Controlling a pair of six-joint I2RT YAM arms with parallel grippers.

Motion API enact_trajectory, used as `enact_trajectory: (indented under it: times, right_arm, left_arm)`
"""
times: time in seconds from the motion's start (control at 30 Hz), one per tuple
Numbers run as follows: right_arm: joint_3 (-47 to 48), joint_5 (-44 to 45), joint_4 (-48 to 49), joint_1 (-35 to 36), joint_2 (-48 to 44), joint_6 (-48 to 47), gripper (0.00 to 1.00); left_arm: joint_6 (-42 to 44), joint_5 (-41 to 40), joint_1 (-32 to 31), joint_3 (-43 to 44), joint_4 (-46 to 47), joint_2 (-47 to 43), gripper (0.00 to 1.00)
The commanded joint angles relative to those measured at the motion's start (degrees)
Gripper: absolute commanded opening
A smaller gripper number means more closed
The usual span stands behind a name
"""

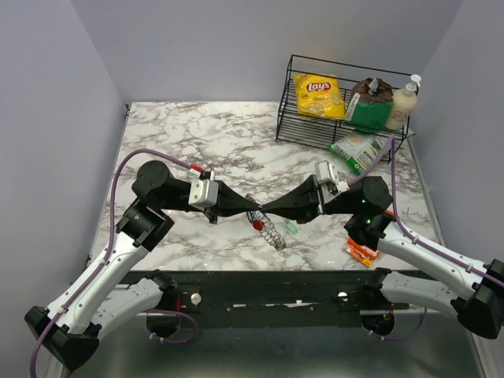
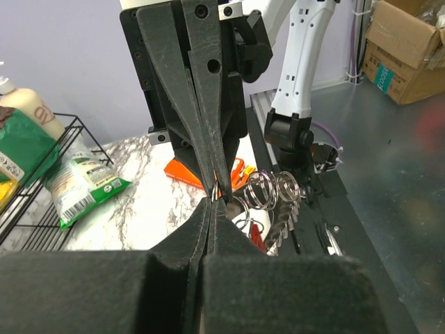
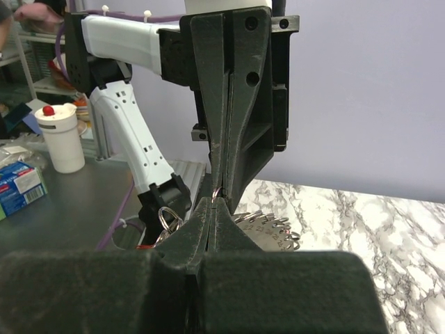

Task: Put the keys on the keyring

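Note:
My left gripper [image 1: 253, 209] and right gripper [image 1: 263, 210] meet tip to tip above the middle of the marble table, both shut. A small wire ring [image 2: 216, 191] is pinched where the tips touch; it shows as a thin loop [image 3: 217, 192] in the right wrist view too. Whether this loop is attached to the keyring I cannot tell. The grey toothed keyring [image 1: 272, 233], rimmed with split rings [image 2: 261, 189], sits just below the tips, and its numbered plate [image 3: 278, 235] shows beside my right gripper [image 3: 215, 202]. A red key [image 1: 257, 225] is at its left, a pale green key [image 1: 291, 227] at its right.
A black wire basket [image 1: 287, 126] at the back right holds a yellow chip bag [image 1: 319, 94], a green bag and a bottle [image 1: 403, 106]. A green-white packet [image 1: 356, 150] lies in front of it. An orange snack packet [image 1: 361, 252] lies near the front edge.

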Motion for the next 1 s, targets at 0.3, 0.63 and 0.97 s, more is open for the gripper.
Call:
enact_trajectory:
  times: [0.3, 0.63, 0.97]
  right_arm:
    - [1.82, 3.24, -4.34, 0.11, -0.3, -3.63, 0.3]
    - [2.7, 11.77, -12.52, 0.11, -2.32, -9.36, 0.86]
    - [7.17, 11.25, -19.01, 0.11, 1.8, -12.69, 0.77]
  left_arm:
    - [10.03, -7.48, -0.21, 5.86, -14.61, -0.18, 0.0]
    - [20.93, -18.55, -2.76, 10.88, -28.85, 1.58, 0.0]
    - [24.37, -27.07, -7.07, 12.9, -33.42, 2.64, 0.0]
